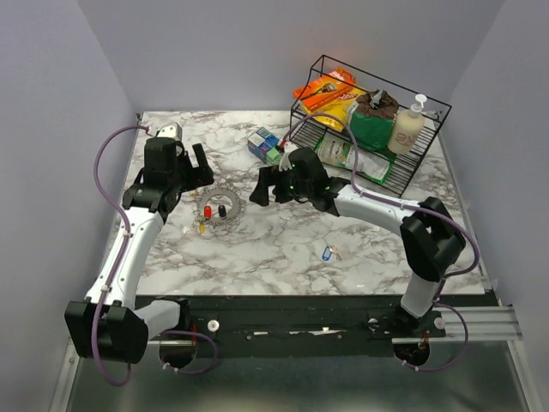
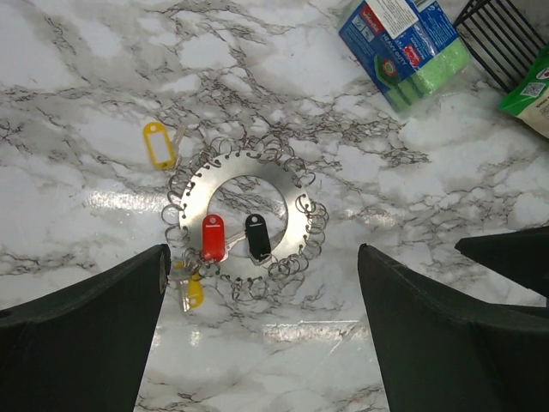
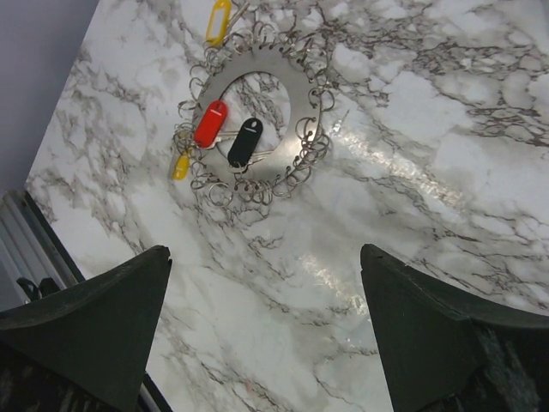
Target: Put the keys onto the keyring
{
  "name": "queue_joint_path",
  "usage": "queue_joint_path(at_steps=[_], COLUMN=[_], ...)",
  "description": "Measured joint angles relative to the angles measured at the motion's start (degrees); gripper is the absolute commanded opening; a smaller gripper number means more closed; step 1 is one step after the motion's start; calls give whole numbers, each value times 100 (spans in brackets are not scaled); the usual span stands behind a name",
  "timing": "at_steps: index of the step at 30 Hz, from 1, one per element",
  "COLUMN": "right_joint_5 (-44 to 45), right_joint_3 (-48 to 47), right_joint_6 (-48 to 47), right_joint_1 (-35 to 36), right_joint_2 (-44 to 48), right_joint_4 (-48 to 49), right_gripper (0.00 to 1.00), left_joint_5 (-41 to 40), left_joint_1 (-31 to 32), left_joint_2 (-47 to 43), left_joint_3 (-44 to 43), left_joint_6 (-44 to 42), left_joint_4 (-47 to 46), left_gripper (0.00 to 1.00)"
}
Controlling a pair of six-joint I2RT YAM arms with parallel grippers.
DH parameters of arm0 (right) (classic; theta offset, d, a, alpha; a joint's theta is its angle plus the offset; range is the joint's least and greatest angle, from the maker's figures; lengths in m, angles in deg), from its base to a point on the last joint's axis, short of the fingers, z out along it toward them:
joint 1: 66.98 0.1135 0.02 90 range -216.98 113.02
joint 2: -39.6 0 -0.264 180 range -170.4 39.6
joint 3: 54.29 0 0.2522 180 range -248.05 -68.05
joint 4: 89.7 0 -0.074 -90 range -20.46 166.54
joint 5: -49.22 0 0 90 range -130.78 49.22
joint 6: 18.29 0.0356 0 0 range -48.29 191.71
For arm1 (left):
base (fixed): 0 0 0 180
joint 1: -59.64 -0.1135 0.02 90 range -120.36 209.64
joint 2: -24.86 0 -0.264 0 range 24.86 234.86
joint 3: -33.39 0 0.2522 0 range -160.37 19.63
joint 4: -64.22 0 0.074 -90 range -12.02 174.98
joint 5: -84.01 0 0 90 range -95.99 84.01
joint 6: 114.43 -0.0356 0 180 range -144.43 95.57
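Keyring (image 1: 220, 209) flat on the counter (image 1: 283, 268), toward its left edge. The red key (image 2: 212, 238) and black key (image 2: 257, 238) lie across its inner rim; the blue key (image 1: 326, 253) lies apart, nearer the front edge. Left gripper (image 1: 194, 168) and right gripper (image 1: 268, 187) flank the ring, fingers spread wide, holding nothing.

You have the keyring (image 2: 192, 206) lying flat on the tabletop (image 1: 283, 257), left of centre. Two keys (image 2: 212, 238) lie side by side on its near part. A third key (image 2: 158, 143) lies just beside its left rim, and a fourth key (image 2: 194, 292) touches the loops at its front-left edge. A fifth key (image 1: 327, 253) lies well apart, to the right and nearer you. Behind and right of the keyring sits a pack of sponges (image 1: 264, 144). Right of that, at the back right corner, stands a wire rack (image 1: 426, 146) with packets and a pump bottle (image 1: 407, 127) in it. Your left tool (image 1: 196, 172) hangs behind-left of the keyring, your right tool (image 1: 260, 187) just right of it.
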Motion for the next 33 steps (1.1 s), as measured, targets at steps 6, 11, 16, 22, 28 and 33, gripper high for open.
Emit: queue_joint_path(at_steps=[6,11,16,22,28,33], right_joint_5=[-149,-236,-304,-437,-516,-586], right_joint_3=[-326,-601,-750,-1069,-1377,-1480], right_joint_6=[136,238,319,431,450,459], right_joint_1=[260,378,402,400,402,402], right_joint_2=[-551,-973,-1322,-1777,-2129,-2245], right_joint_4=[-177,-234,-299,-376,-420,-442], right_gripper=[97,92,81,70,67,63], left_joint_5=[4,13,11,52,66,72], left_joint_1=[-20,-24,-24,-24,-24,-24], left_joint_2=[-323,-365,-369,-385,-439,-446], left_joint_3=[57,70,85,111,181,181], left_joint_6=[-39,-39,-55,-81,-101,-103], left_joint_4=[-28,-70,-70,-87,-109,-111], left_gripper=[99,99,99,99,99,99])
